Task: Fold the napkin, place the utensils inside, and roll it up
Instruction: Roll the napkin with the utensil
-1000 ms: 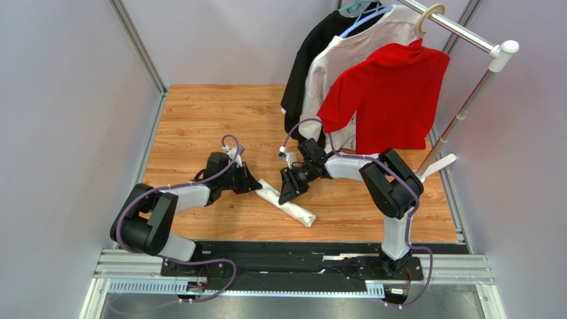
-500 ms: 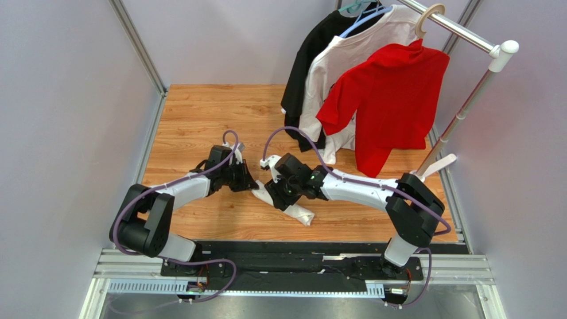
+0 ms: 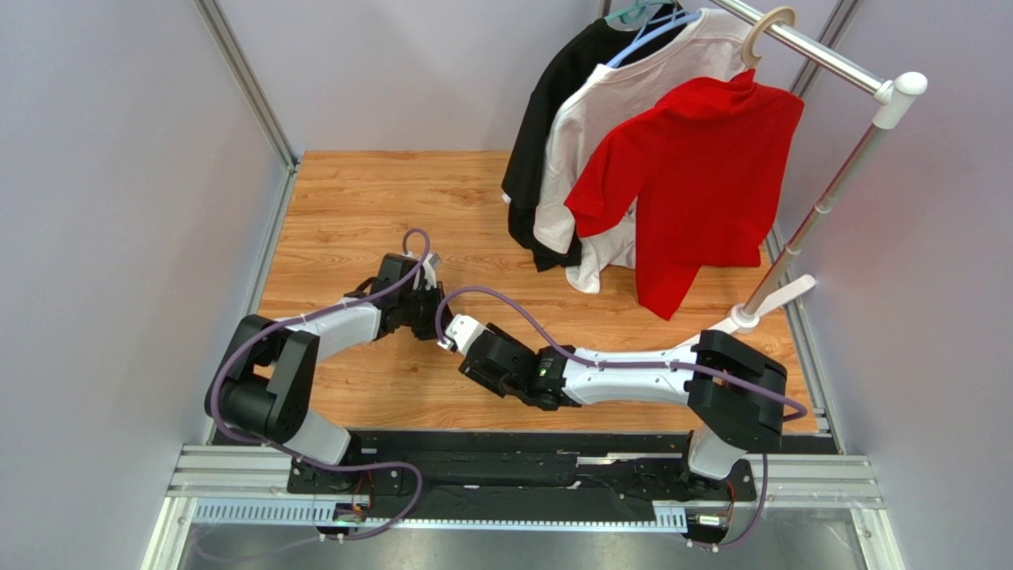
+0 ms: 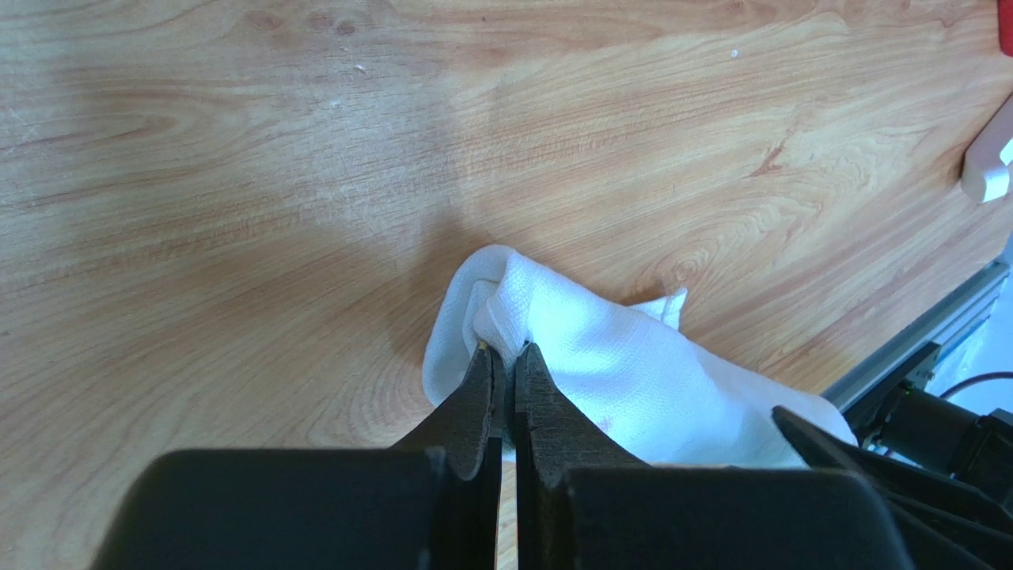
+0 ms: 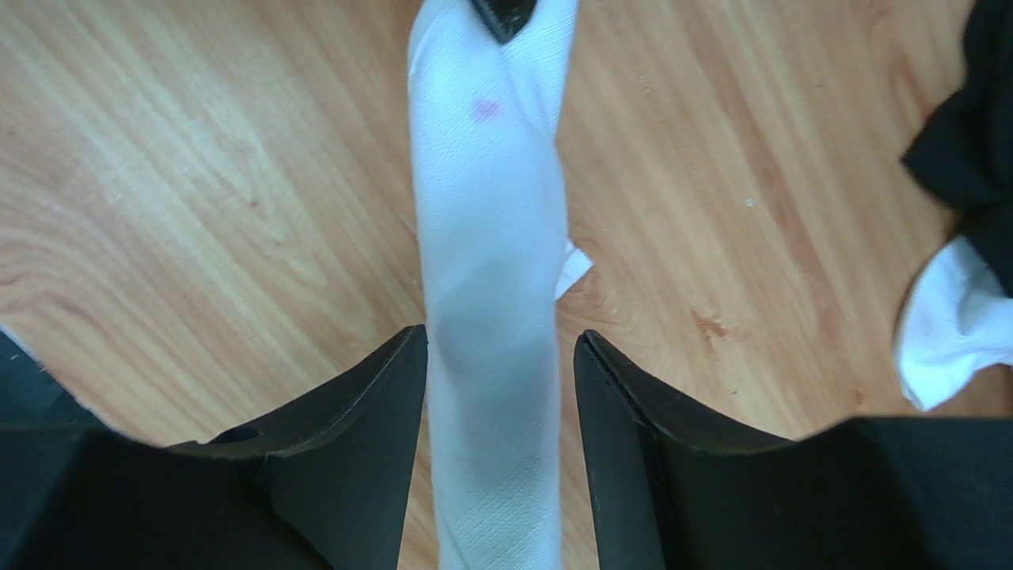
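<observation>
Napkin [image 5: 488, 202] is lying rolled into a tight white tube on the wood table [image 3: 357, 214], near-centre, running btwn the two arms. Left gripper [image 4: 505, 356] is clenching the roll's far-left end, jaws pressed together w/ a fold of cloth bunching just past the tips. Right gripper [image 5: 499, 342] is straddling the roll partway along, jaws spread, one finger on each side. One finger [image 5: 381, 404] looks to be brushing the cloth and a sliver of table is showing beside the other, so it's released, not squeezing. A small pink spot is showing on the cloth up toward the left gripper's tip.

Vs a sec ago: right arm [image 3: 618, 378] was folded w/ its elbow up on the right side, gripper meeting the roll's middle from the far side. Now it's stretching out long and low toward the left, along the roll's line, so from overhead the roll is almost wholly hidden under it. Back then the whole tube was in plain sight, slanting toward the near right. Left arm [image 3: 339, 327] is sitting a touch further left than before, still pinching the same end. Rack at far right w/ black, white & red shirt [image 3: 696, 178] is hanging as it was.
</observation>
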{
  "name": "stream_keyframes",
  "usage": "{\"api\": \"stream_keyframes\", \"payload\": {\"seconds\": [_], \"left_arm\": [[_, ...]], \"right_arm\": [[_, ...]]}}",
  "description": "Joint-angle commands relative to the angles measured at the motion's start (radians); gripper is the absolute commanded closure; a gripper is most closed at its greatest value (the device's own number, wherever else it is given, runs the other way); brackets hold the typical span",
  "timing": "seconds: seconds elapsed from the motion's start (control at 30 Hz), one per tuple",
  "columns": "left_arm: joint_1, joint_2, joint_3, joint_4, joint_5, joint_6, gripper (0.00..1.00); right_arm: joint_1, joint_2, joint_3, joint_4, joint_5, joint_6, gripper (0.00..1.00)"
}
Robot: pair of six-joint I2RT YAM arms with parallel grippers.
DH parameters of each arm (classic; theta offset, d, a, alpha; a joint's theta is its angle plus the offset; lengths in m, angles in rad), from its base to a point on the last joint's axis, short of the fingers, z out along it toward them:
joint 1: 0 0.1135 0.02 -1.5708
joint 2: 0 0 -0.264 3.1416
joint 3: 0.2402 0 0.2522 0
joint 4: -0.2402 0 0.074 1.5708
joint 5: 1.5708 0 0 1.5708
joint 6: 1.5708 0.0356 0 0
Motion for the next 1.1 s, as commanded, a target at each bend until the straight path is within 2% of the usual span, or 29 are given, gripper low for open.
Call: {"api": "stream_keyframes", "payload": {"seconds": [0.0, 0.3, 0.73, 1.0, 1.07], "left_arm": [[0.003, 0.015, 0.024, -0.039, -0.006, 0.032, 1.0], [0.003, 0.02, 0.031, -0.045, -0.004, 0.032, 1.0], [0.003, 0.02, 0.038, -0.048, 0.007, 0.04, 1.0], [0.003, 0.005, 0.044, -0.026, 0.047, 0.046, 1.0], [0.003, -0.008, 0.041, -0.019, 0.054, 0.042, 0.97]], "right_arm": [[0.032, -0.023, 0.003, 0.103, 0.137, -0.062, 0.47], [0.037, 0.03, 0.044, 0.063, 0.008, -0.06, 0.46], [-0.026, 0.122, 0.063, 0.02, -0.042, -0.037, 0.48], [-0.112, 0.167, 0.055, 0.002, -0.219, 0.012, 0.62], [-0.135, 0.17, 0.048, 0.003, -0.243, 0.017, 0.65]]}}
